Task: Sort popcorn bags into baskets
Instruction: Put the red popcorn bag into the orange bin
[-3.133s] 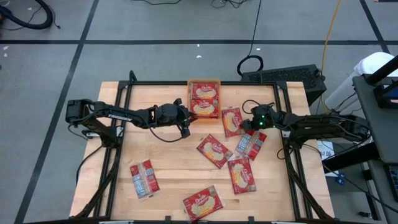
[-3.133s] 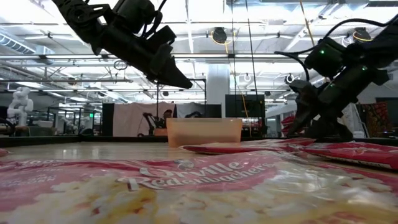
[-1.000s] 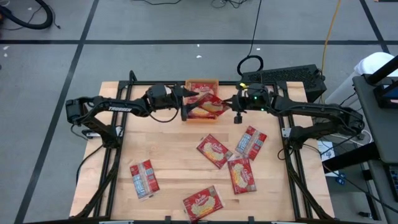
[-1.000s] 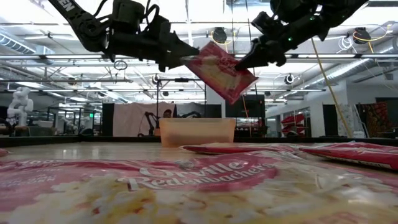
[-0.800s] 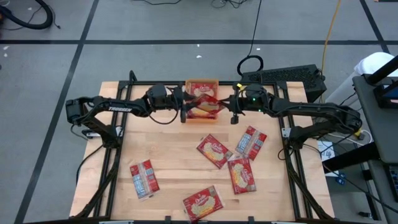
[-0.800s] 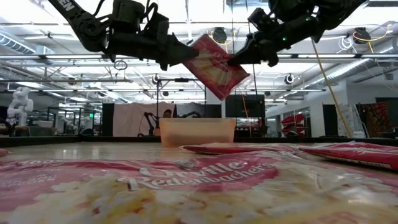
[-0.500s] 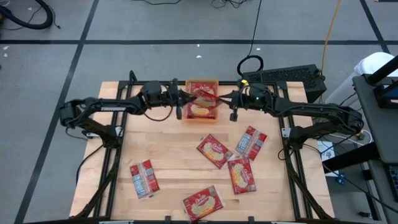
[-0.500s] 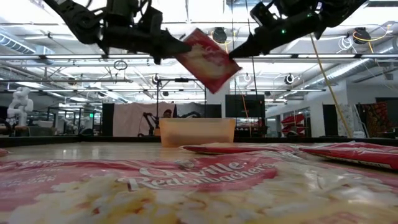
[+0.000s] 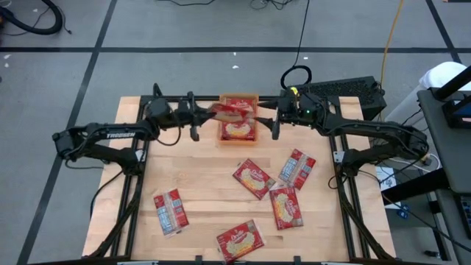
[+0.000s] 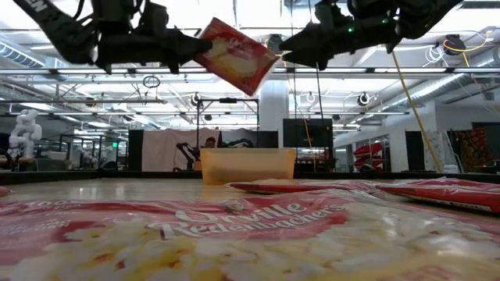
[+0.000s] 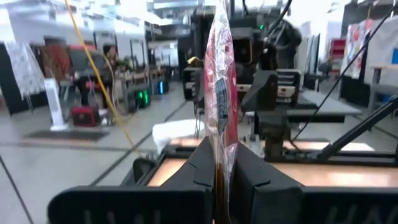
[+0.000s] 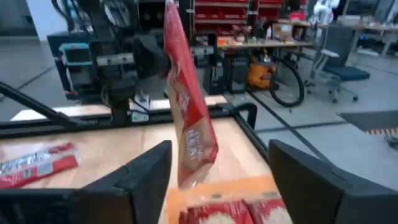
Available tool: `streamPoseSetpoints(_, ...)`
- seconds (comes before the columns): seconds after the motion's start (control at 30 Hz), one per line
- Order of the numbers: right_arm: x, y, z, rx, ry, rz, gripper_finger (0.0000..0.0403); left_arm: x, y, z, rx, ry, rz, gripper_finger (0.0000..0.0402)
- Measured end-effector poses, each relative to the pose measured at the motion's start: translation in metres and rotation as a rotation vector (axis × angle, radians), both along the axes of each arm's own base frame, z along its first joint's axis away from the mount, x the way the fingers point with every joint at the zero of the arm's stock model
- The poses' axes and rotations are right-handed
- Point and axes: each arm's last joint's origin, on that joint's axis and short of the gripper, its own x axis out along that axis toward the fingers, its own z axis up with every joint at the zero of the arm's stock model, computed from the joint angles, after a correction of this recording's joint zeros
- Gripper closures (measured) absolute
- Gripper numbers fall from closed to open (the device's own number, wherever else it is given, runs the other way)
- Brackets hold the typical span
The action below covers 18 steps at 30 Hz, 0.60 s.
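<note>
Above the wooden table (image 9: 199, 184), left pincer (image 9: 208, 112) pinches a tilted red popcorn bag (image 10: 236, 56); right pincer (image 9: 266, 116) spread.

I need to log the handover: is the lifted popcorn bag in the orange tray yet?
Not yet. The popcorn bag hangs tilted, pinched by the left gripper, well above the tray.

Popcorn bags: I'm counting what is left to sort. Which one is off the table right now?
The popcorn bag clamped in the left gripper, hanging tilted above the orange basket. The other loose bags lie flat on the table; the right gripper is open.
</note>
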Motion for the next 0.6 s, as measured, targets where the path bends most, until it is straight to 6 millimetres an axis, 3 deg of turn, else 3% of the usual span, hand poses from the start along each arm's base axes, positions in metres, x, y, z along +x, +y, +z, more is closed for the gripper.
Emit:
streamPoseSetpoints(0.13,0.011,-0.004,-0.006,0.007,-0.057,0.033,0.0131,-0.005,-0.005,-0.007,0.004,-0.049,-0.008,0.0384)
streamPoseSetpoints(0.3,0.027,-0.008,-0.017,0.041,-0.130,0.156,0.0166,-0.007,-0.006,-0.009,0.006,-0.061,-0.002,0.0376)
streamPoseSetpoints(0.5,0.046,-0.020,-0.022,0.074,-0.174,0.145,0.0270,-0.008,-0.006,-0.006,0.026,-0.082,-0.001,0.0384)
streamPoseSetpoints(0.6,0.054,-0.025,-0.019,0.050,-0.177,0.145,0.0338,-0.008,-0.006,-0.006,0.025,-0.083,0.017,0.0367)
